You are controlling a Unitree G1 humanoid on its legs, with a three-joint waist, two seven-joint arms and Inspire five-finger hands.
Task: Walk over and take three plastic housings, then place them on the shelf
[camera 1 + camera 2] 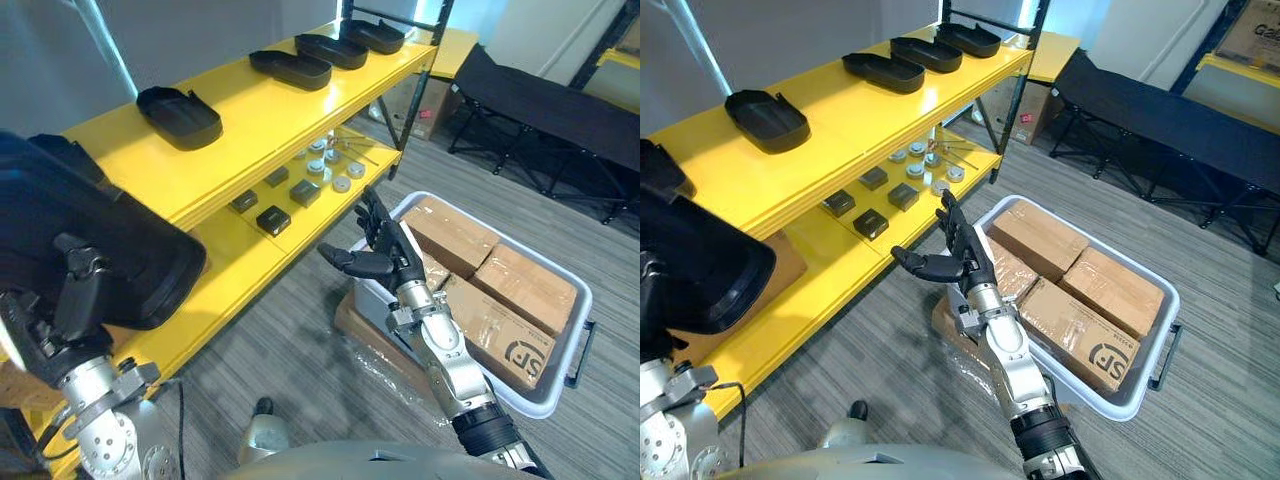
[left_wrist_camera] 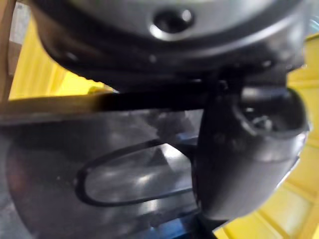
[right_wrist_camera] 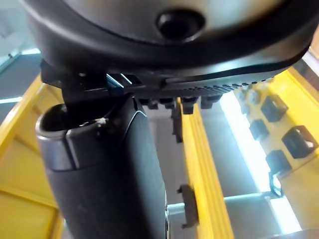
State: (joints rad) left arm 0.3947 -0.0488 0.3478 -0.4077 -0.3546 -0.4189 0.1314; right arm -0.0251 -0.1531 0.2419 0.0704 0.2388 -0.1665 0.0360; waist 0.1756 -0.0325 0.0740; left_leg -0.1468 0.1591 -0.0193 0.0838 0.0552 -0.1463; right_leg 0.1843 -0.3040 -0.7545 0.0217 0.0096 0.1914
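Shelf unit stands on the left, running away toward the rear. Its upper level bears a row of housings, one nearer and three at the far end. The lower level carries small parts. On the floor to the right is a bin holding cardboard boxes, with a cot behind it. The right hand hangs between unit and bin. At near left, the left hand clasps the held housing.

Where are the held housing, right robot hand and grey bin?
held housing (image 1: 130, 250), left eye view, its dark shell
right robot hand (image 1: 395, 260), left eye view, its palm
grey bin (image 1: 540, 402), left eye view, near corner rim
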